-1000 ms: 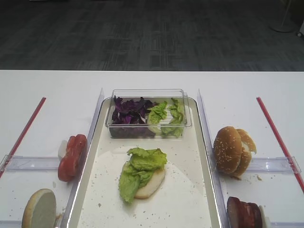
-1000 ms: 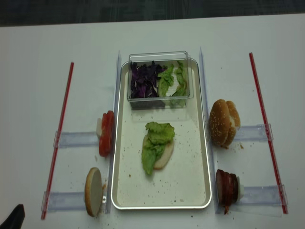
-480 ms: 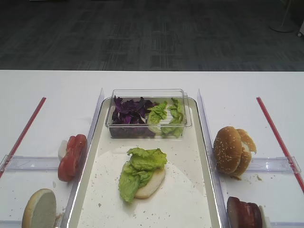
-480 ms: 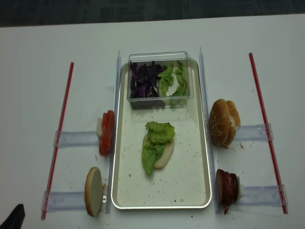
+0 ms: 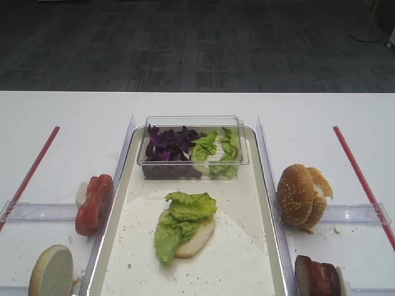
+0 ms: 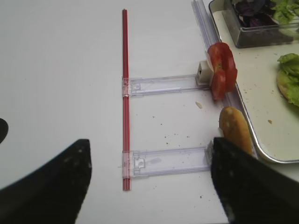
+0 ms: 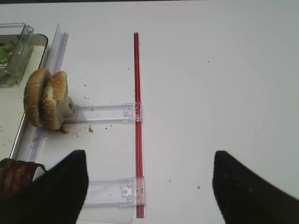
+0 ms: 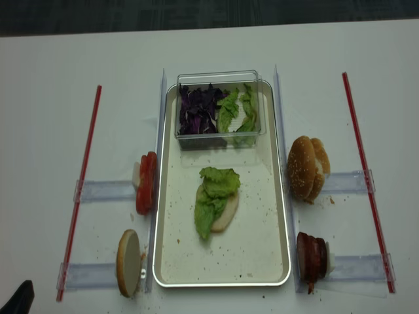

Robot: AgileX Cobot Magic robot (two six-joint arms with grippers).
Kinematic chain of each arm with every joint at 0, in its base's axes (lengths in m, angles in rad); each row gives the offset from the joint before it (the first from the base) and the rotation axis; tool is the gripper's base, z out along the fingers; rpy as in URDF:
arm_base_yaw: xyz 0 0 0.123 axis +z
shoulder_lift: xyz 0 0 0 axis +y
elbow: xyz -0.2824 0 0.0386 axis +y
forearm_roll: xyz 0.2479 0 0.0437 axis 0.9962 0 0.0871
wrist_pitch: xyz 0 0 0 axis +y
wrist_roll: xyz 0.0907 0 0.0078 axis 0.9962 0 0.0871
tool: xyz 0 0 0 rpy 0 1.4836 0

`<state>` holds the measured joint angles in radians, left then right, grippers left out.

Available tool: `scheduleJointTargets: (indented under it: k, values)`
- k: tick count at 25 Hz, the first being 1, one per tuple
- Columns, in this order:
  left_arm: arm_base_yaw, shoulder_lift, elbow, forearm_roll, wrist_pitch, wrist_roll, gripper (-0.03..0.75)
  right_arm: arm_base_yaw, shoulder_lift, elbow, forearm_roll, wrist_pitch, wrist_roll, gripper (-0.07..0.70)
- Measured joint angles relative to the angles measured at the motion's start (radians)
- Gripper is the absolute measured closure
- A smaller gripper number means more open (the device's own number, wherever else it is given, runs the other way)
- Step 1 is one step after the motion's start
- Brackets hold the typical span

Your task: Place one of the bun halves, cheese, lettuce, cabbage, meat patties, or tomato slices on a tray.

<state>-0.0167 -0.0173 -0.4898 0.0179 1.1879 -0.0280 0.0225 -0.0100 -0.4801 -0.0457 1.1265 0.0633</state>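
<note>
Right wrist view shows crumbs (image 7: 88,129) by bun halves (image 7: 46,99) — overhead misses them.

You are looking at the tray (image 8: 278,216) lying mid-table, the tub (image 8: 219,77) sitting at its far end holding cabbage (image 8: 196,111) left of lettuce (image 8: 237,110). Tomato slices (image 8: 146,182) are standing left of it, bun halves (image 8: 306,167) and meat patties (image 8: 311,258) right.

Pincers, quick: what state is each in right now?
Left pincer: open, holding nothing.
Right pincer: open, holding nothing.
</note>
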Motion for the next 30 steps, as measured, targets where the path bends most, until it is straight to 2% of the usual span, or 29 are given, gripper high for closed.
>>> scheduleJointTargets:
  k: [30]
  values:
    - [0.0,0.0,0.0,0.0,0.0,0.0,0.223,0.0,-0.006,0.0,0.024,0.001,-0.055,0.059]
